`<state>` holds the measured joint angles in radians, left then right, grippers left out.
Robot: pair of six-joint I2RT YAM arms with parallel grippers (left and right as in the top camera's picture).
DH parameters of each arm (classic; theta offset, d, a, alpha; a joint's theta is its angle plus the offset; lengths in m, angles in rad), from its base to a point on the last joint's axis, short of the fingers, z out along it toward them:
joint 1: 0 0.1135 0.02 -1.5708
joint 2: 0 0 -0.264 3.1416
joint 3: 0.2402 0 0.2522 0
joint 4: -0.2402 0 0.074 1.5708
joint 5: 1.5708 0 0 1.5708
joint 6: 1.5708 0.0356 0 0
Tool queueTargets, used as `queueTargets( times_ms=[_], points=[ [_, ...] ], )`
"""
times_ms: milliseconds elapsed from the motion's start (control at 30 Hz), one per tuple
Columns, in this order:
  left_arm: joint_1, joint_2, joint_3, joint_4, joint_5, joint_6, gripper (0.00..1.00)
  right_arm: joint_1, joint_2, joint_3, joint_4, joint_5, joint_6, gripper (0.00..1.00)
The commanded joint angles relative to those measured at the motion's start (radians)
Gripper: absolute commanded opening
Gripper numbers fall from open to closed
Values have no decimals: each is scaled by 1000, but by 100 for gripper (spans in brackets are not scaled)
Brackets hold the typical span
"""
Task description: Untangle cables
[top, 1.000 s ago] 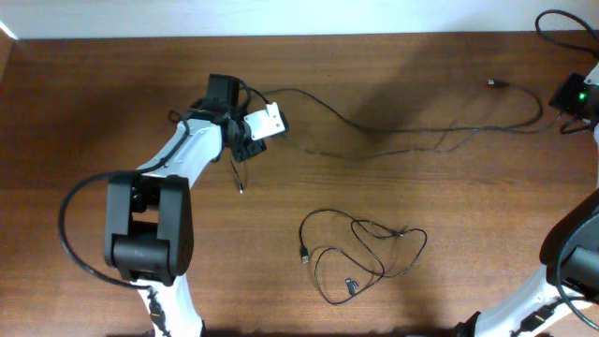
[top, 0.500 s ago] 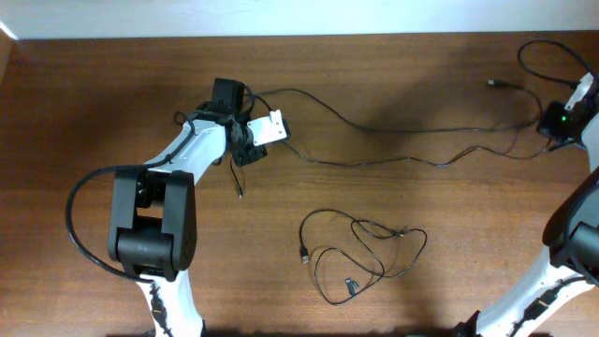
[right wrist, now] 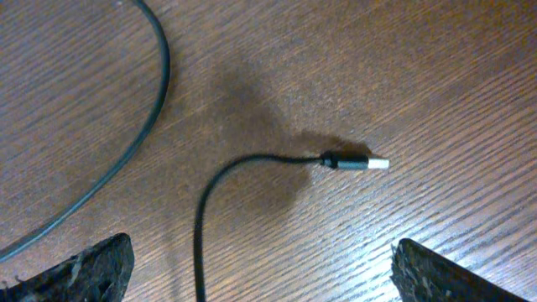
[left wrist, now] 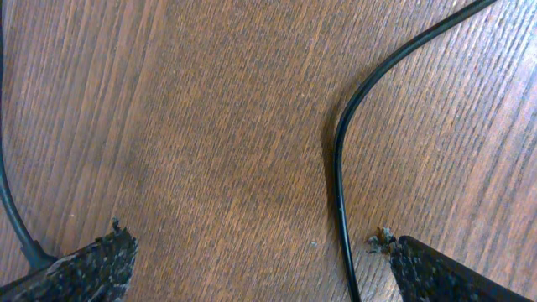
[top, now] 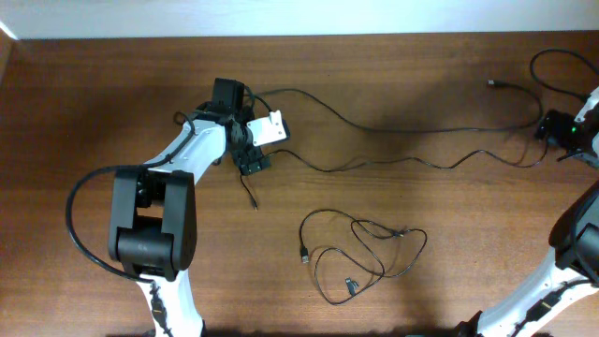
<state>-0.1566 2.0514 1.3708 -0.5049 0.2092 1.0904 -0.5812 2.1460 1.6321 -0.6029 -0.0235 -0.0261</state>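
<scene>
The left gripper (left wrist: 262,267) stands wide open over the wooden table (top: 94,103), its two fingertips far from each other, and it grasps nothing. A thin black cable (left wrist: 337,168) lies flat on the wood between them, nearer to the fingertip at the right of the wrist picture. The right gripper (right wrist: 260,268) is spread open too and is empty. On the table under it lies a cable end with a small metal-tipped plug (right wrist: 356,163), and another strand (right wrist: 147,126) curves past at the upper left. In the overhead view two long cables run across the upper part of the table, from the left gripper toward the right edge. The lower cable makes soft waves, and the upper cable runs near it above. The third cable (top: 365,248) lies well apart in the lower middle, in loose loops that cross each other, with one connector (top: 303,255) at its left side. A tiny dark piece (top: 349,284) rests by the lowest loop.
</scene>
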Motion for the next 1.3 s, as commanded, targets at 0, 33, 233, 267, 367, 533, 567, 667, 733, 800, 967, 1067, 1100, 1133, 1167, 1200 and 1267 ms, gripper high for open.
queueTargets(
  times_ms=[0,33,233,267,367,533,567,667,733,800,967,1067,1100,1133,1167,1200,1267],
  points=[
    [14,-13,5,-2,1,-31,99,-4,-6,-5,-8,-58,4,99],
    [26,-46,5,-2,0,-35,99,-3,-24,-2,-12,-99,3,99],
    [90,-311,5,3,38,-101,99,-2,-252,39,-29,-160,-3,99],
    [94,-362,5,11,34,-164,99,2,-319,39,-30,-198,-4,99],
    [94,-441,5,8,34,-436,99,38,-458,39,-58,-217,-5,99],
    [94,-495,5,-101,30,-813,99,224,-693,39,-190,-235,-50,99],
    [94,-496,5,-119,31,-848,99,266,-719,39,-223,-235,-51,99],
    [93,-496,5,-205,31,-895,99,452,-777,39,-370,-238,-99,99],
    [93,-495,5,-240,31,-895,99,554,-776,39,-451,-238,-133,99],
    [93,-495,5,-265,31,-895,99,639,-761,39,-549,-234,-151,99],
    [93,-495,4,-302,31,-896,99,768,-697,34,-760,-235,-150,99],
    [93,-495,4,-316,31,-895,99,838,-658,-27,-801,-237,-112,99],
    [93,-495,4,-316,31,-895,99,859,-651,-48,-800,-239,-112,99],
    [93,-495,4,-316,31,-895,99,892,-642,-87,-791,-239,-112,99],
    [93,-495,4,-316,31,-896,99,920,-633,-119,-778,-239,-112,99],
    [93,-495,4,-316,31,-895,99,954,-623,-166,-747,-238,-107,99],
    [93,-495,4,-316,31,-895,99,990,-608,-243,-689,-235,-61,99]
  ],
)
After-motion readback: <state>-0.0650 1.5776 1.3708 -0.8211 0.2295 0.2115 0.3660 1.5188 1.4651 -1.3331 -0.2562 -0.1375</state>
